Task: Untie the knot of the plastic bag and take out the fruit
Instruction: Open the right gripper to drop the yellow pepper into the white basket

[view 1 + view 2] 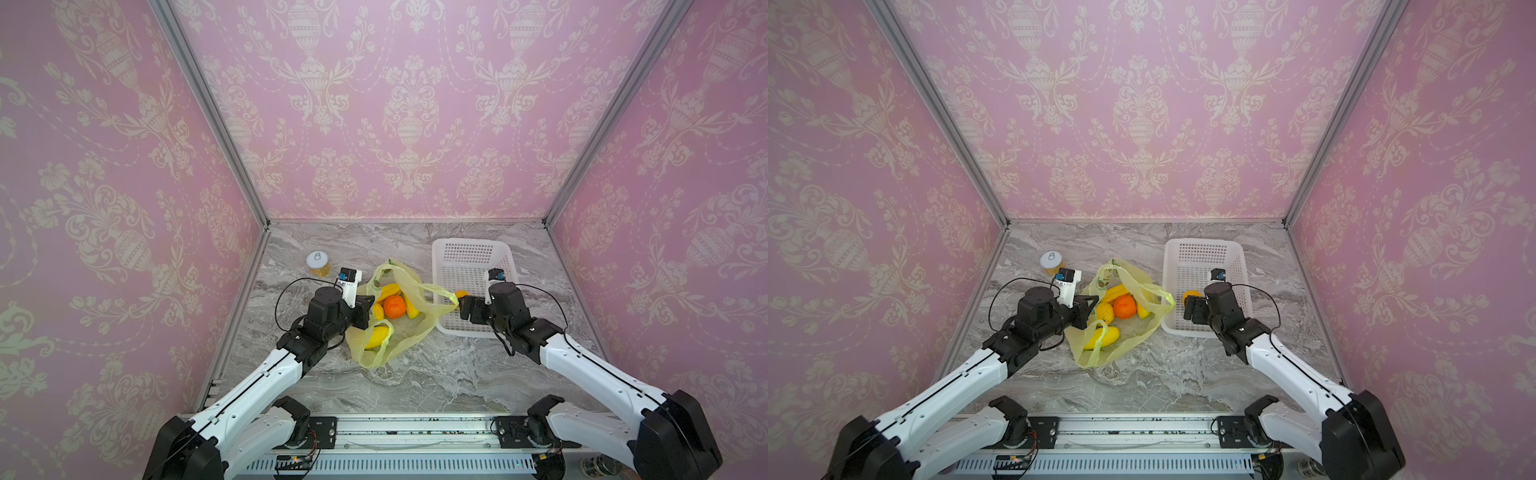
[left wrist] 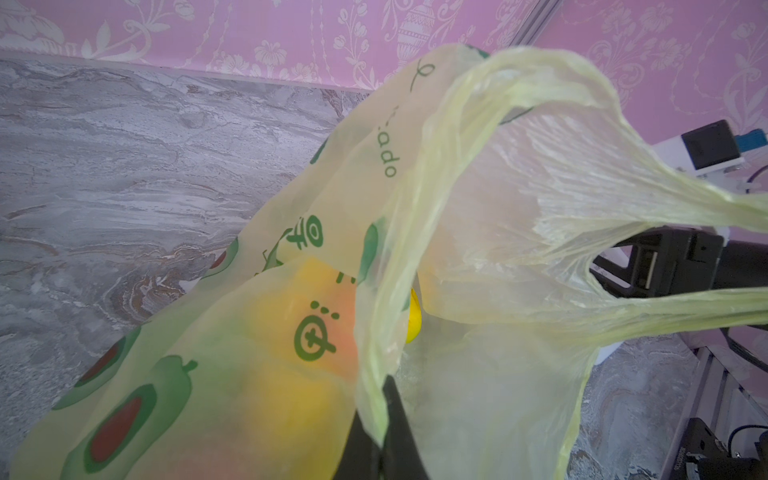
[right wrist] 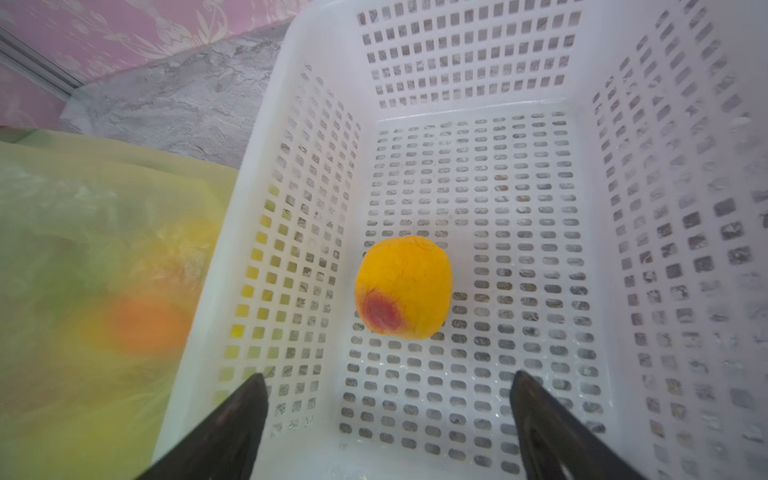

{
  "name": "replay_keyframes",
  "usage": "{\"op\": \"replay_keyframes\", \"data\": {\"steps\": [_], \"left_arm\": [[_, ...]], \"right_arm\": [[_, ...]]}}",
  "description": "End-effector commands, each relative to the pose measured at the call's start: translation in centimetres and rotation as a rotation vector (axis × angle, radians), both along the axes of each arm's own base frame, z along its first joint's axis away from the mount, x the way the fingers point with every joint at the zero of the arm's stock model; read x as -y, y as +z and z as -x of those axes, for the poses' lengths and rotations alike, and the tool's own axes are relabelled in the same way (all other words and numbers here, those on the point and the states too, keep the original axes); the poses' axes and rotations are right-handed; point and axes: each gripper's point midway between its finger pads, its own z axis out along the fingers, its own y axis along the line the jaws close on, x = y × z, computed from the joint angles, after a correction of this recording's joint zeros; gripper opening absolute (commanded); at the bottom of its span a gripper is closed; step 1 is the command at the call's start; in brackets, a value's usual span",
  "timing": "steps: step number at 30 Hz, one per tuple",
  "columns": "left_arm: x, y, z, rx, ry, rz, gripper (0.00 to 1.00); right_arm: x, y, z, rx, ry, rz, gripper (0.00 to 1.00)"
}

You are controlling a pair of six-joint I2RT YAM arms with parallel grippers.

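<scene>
Thin translucent yellow-green plastic bag [image 1: 415,330] open on grey marbled bench [image 1: 415,386], toy fruit [image 1: 394,306] inside, rim pinched by left gripper [image 2: 380,415]. Right gripper [image 3: 388,376] spread wide, empty, above yellow-red peach [image 3: 403,289] lying free in white perforated basket [image 3: 457,62]; bagged fruit to its left, beyond basket wall.

The yellow-green plastic bag [image 1: 1129,332] lies on the marble desk [image 1: 1142,382], its mouth wide open and its 2 loop handles apart. Inside show an orange [image 1: 1125,306], a lemon [image 1: 1104,312] touching it, a long yellow fruit [image 1: 1116,292] behind them, and another nearer, under 1 handle loop. The left claw [image 1: 1090,309] meets the bag's left rim. The white perforated basket [image 1: 1200,253] stands just right of the bag and holds 1 round yellow-orange fruit [image 1: 1192,296], with the right claw [image 1: 1192,311] just beside it. A white-lidded jar [image 1: 1052,262] stands behind the left claw.
</scene>
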Motion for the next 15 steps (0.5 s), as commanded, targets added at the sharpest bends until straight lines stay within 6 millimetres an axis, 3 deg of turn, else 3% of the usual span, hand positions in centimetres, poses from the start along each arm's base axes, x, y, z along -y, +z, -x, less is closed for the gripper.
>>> {"op": "replay_keyframes", "data": {"steps": [1, 10, 15], "left_arm": [[0.5, 0.4, 0.1, -0.002, -0.029, 0.02, 0.0], [0.5, 0.3, 0.1, -0.005, -0.026, 0.019, 0.0], [0.5, 0.1, 0.0, -0.01, -0.023, 0.015, 0.0]], "right_arm": [[-1.2, 2.3, 1.9, 0.094, 0.081, -0.05, 0.89], [-3.0, 10.2, 7.6, 0.349, 0.255, -0.163, 0.69], [-8.4, 12.0, 10.3, 0.387, 0.514, -0.193, 0.57]]}}
